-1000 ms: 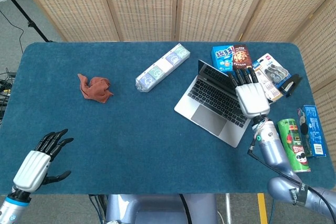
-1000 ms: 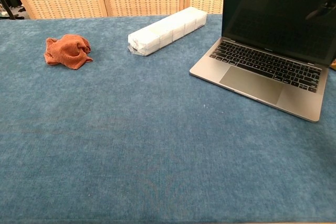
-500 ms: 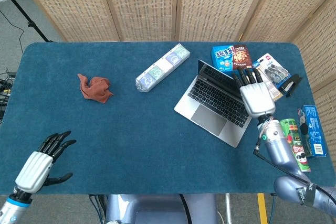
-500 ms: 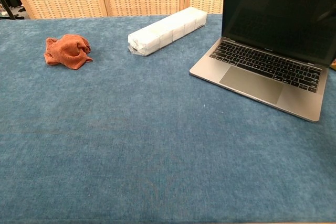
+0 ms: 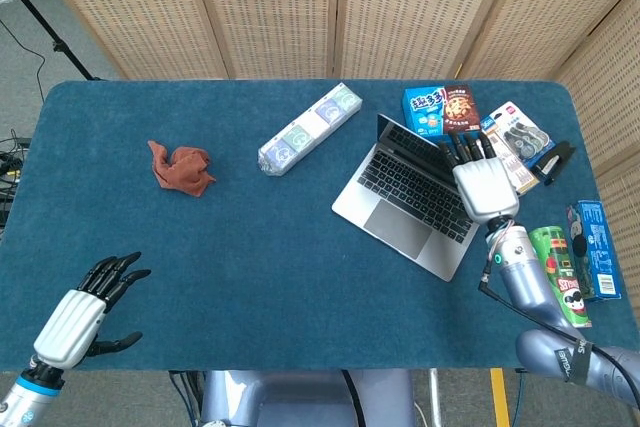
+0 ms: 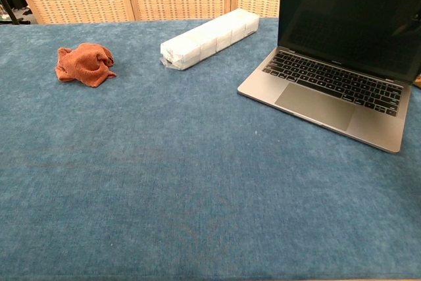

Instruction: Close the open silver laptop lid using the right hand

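Observation:
The silver laptop (image 5: 400,209) stands open on the right half of the blue table, its dark screen (image 6: 348,21) upright in the chest view. My right hand (image 5: 481,182) hovers over the laptop's right rear corner, black fingers (image 5: 460,149) stretched out and reaching the top edge of the lid. It holds nothing. Whether the fingers touch the lid cannot be told. My left hand (image 5: 82,313) hangs with fingers spread near the table's front left corner, far from the laptop. The chest view shows neither hand.
A long white wrapped pack (image 5: 308,129) lies left of the laptop. A crumpled orange cloth (image 5: 181,166) sits further left. Snack boxes (image 5: 440,109), a stapler (image 5: 551,160), a green can (image 5: 560,277) and a blue box (image 5: 600,249) crowd the right edge behind and beside the laptop.
My right hand shifted slightly toward the lid's top edge and back a little. The left hand drifted slightly to the right. The lid's angle looks unchanged.

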`<action>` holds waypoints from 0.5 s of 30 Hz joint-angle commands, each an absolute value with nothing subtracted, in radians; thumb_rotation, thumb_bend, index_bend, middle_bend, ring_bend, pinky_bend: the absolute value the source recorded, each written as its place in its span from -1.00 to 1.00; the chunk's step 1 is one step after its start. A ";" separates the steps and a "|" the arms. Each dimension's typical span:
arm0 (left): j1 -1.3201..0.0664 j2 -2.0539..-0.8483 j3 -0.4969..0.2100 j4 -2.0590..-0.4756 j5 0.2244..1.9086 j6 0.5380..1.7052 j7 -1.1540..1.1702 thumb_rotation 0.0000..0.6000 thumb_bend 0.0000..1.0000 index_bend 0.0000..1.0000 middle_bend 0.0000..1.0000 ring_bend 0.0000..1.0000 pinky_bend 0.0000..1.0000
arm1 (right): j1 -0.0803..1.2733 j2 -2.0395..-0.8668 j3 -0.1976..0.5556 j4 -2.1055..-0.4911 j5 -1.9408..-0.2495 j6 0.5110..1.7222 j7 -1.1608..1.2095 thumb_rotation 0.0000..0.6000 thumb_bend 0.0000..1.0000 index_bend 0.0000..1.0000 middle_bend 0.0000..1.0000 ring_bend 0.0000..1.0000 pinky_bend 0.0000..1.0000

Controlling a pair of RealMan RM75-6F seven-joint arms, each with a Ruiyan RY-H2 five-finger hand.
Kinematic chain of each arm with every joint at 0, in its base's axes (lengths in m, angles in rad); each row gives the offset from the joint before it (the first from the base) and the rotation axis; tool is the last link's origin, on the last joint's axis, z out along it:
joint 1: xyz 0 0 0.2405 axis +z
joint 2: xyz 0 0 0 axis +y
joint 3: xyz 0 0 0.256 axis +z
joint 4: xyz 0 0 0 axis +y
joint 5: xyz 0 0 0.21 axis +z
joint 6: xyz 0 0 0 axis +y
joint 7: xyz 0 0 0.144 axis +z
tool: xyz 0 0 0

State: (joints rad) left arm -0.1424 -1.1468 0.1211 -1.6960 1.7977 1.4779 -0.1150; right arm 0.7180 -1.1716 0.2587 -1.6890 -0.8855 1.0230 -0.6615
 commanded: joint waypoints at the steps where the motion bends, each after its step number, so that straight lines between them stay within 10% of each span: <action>1: -0.144 -1.147 0.123 -1.695 1.800 1.476 -0.116 1.00 -0.74 -0.63 -0.83 -0.79 -0.80 | 0.727 -1.190 0.252 -1.663 -0.870 1.020 -0.651 1.00 -0.77 -1.00 -1.00 -1.00 -1.00; 15: -0.154 -1.148 0.135 -1.696 1.805 1.456 -0.115 1.00 -0.74 -0.64 -0.83 -0.79 -0.80 | 0.750 -1.167 0.225 -1.682 -0.822 1.017 -0.664 1.00 -0.73 -0.99 -0.99 -0.99 -1.00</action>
State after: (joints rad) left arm -0.1539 -1.1479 0.1345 -1.6958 1.8053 1.4562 -0.1149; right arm 0.7468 -1.1779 0.2294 -1.6672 -0.8360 1.0175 -0.6530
